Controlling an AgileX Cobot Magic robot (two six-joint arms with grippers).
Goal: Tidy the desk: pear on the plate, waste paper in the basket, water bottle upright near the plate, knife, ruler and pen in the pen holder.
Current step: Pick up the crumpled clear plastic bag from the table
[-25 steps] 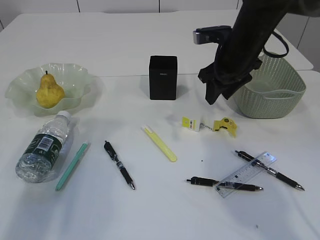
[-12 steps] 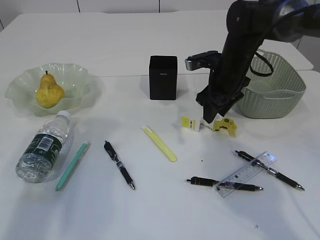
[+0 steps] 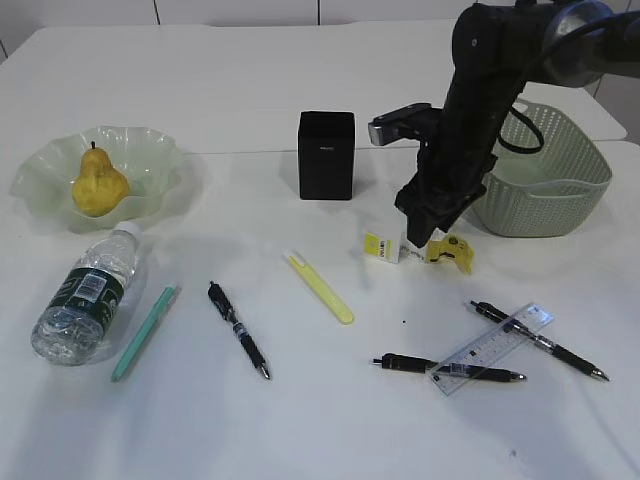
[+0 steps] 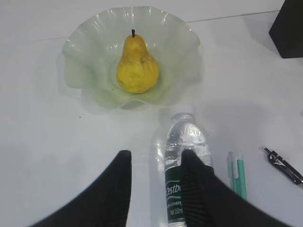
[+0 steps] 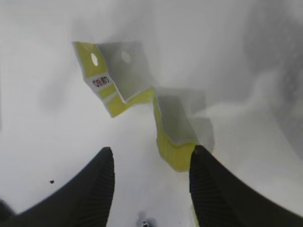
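Note:
The yellow pear (image 3: 98, 186) (image 4: 137, 67) lies in the wavy pale-green plate (image 3: 152, 142) (image 4: 85, 42). The water bottle (image 3: 84, 296) (image 4: 185, 142) lies on its side on the desk, cap toward the plate. My left gripper (image 4: 155, 160) hovers part open, high and short of the bottle, holding nothing; the exterior view does not show it. My right gripper (image 3: 421, 236) (image 5: 151, 161) is open, low over the yellow and white waste paper (image 3: 449, 250) (image 5: 166, 124), one scrap edge touching its right finger. The black pen holder (image 3: 326, 155), the basket (image 3: 548, 172), the ruler (image 3: 496, 347) and a yellow-green knife (image 3: 321, 288) are apart.
A teal pen (image 3: 144, 332) (image 4: 237, 175) lies beside the bottle. Black pens lie at the middle (image 3: 238, 329) and under and beside the ruler (image 3: 452, 369). The other end of the paper scrap (image 3: 381, 247) sits left of the right gripper. The basket stands just behind the right arm.
The right arm has come down from beside the basket to just above the paper scrap. Nothing on the desk has moved.

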